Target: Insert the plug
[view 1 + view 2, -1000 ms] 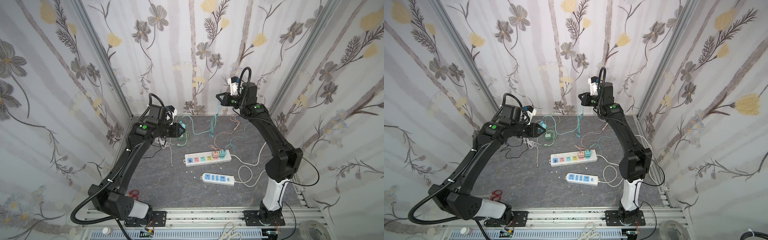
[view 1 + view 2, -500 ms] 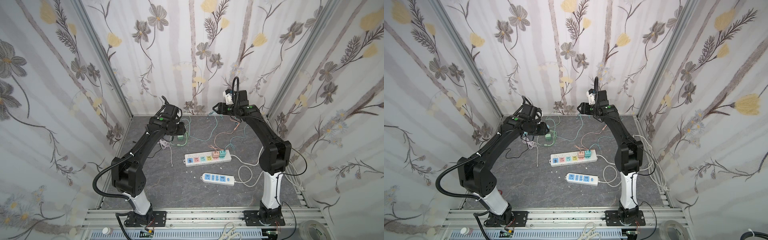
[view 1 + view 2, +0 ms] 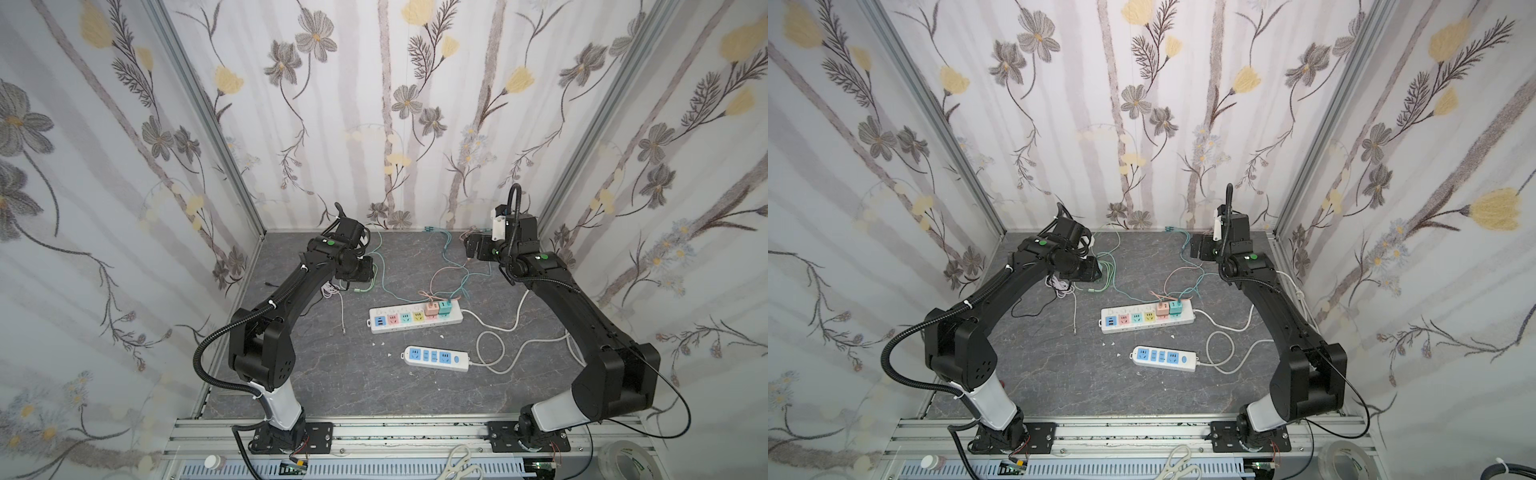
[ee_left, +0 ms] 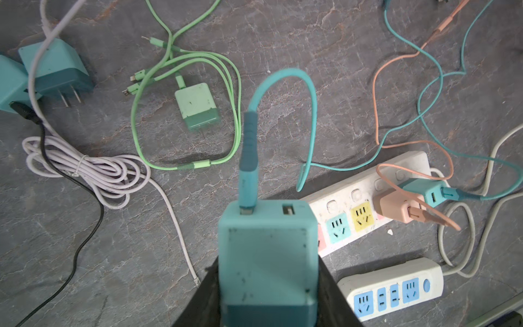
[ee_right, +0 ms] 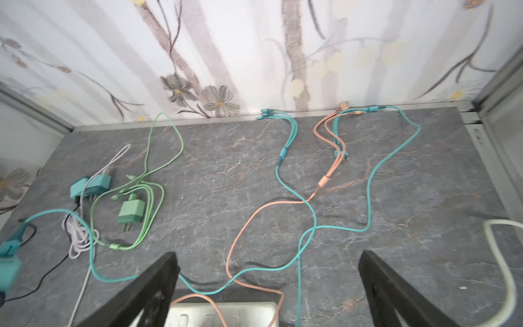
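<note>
Your left gripper [image 4: 267,286] clamps the teal plug [image 4: 267,249], held clear of the power strip [image 4: 365,192], while your right gripper [image 5: 267,263] gapes wide and empty.

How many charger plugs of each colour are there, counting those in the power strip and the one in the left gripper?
Teal charger plugs: 4 (one in the left gripper, one in the long power strip, two lying on the table)
Light green charger plug: 1
Pink charger plug: 1, in the long power strip
Total: 6
</note>
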Action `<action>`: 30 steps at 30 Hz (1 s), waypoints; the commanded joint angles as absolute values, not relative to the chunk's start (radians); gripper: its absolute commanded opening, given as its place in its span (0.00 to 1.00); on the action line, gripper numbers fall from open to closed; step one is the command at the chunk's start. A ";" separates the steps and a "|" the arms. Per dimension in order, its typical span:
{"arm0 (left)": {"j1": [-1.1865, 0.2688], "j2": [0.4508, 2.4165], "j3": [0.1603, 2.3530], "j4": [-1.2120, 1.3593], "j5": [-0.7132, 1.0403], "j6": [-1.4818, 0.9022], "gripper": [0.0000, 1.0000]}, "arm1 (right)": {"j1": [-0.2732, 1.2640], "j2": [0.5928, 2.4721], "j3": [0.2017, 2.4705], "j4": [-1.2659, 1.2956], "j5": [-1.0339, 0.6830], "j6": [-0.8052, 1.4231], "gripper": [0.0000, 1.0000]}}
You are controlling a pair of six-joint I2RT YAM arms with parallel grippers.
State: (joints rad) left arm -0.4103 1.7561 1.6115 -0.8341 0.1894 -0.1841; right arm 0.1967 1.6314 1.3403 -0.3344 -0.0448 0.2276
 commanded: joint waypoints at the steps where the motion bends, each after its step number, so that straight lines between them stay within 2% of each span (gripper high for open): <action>1: -0.421 1.774 1.633 -0.852 0.195 -0.165 0.00 | 0.186 1.612 1.320 -0.295 -0.067 0.233 1.00; 12: -0.457 1.808 1.671 -0.862 0.212 -0.112 0.00 | 0.184 1.474 1.173 -0.253 -0.140 0.302 0.99; 17: -0.457 1.805 1.650 -0.829 0.271 -0.085 0.00 | 0.170 1.441 1.105 -0.212 -0.081 0.328 0.99; 24: -0.472 1.811 1.611 -0.790 0.320 -0.006 0.00 | 0.158 1.402 1.074 -0.214 -0.099 0.337 0.99; 30: -0.493 1.812 1.584 -0.772 0.344 0.130 0.00 | 0.160 1.366 1.049 -0.168 -0.203 0.337 0.99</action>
State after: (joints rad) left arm -0.4862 1.8126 1.5902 -0.7990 0.3187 0.0341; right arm 0.1585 1.3777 1.0580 -0.2470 -0.1394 0.3313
